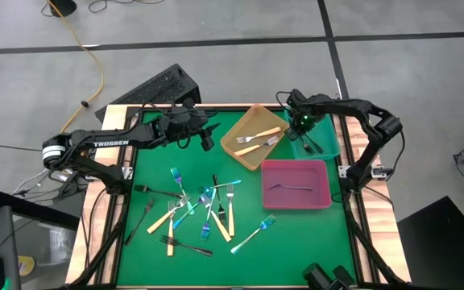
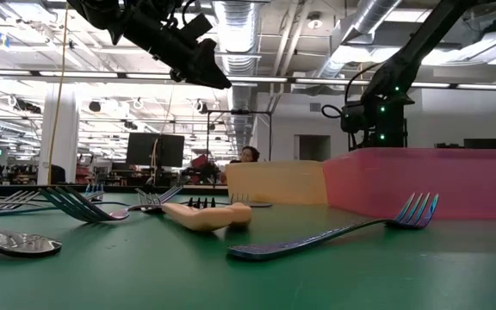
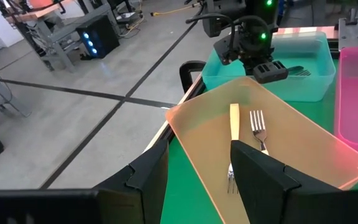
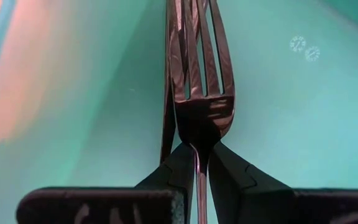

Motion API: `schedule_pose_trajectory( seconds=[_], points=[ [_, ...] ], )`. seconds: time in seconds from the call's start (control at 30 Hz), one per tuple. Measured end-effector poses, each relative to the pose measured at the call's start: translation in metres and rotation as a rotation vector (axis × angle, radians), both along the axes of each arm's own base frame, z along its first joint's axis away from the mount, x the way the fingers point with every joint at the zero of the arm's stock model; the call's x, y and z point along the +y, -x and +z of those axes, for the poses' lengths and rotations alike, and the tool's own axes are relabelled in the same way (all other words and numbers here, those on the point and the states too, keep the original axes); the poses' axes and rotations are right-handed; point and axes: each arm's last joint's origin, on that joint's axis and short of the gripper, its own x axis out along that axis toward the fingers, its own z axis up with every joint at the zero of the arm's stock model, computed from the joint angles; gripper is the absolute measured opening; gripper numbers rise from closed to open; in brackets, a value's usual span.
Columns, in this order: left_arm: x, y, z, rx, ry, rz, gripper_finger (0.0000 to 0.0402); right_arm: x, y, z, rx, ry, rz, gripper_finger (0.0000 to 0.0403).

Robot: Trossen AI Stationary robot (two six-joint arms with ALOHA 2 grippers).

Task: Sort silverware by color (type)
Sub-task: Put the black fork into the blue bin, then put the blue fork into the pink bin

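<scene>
High view: green table (image 1: 296,242) (grey floor (image 1: 240,72) around), right claw (image 4: 197,155) clamped on black fork (image 4: 197,93).

An orange tray (image 1: 250,153), a teal tray (image 1: 330,144) and a pink tray (image 1: 321,195) sit grouped at the right of the green table (image 1: 296,242); a black box (image 1: 155,87) and a yellow cable (image 1: 95,72) lie on the grey floor (image 1: 216,48) beyond
</scene>
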Motion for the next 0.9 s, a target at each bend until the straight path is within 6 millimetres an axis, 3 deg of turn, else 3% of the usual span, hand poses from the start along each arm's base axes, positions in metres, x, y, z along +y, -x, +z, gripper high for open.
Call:
schedule_pose_trajectory(
  seconds=[0.3, 0.63, 0.9],
  points=[
    [0.0, 0.0, -0.001, 0.011, -0.003, -0.003, 0.016, 0.005, -0.012, 0.005, 0.003, 0.015, 0.088, 0.0118],
    [0.0, 0.001, -0.003, 0.031, 0.005, -0.003, 0.016, 0.004, -0.012, 0.008, 0.011, 0.038, 0.07, 0.0185],
    [0.0, 0.001, -0.003, 0.033, 0.003, -0.004, 0.016, 0.003, -0.01, 0.031, -0.026, 0.085, 0.061, 0.0193]
  ],
)
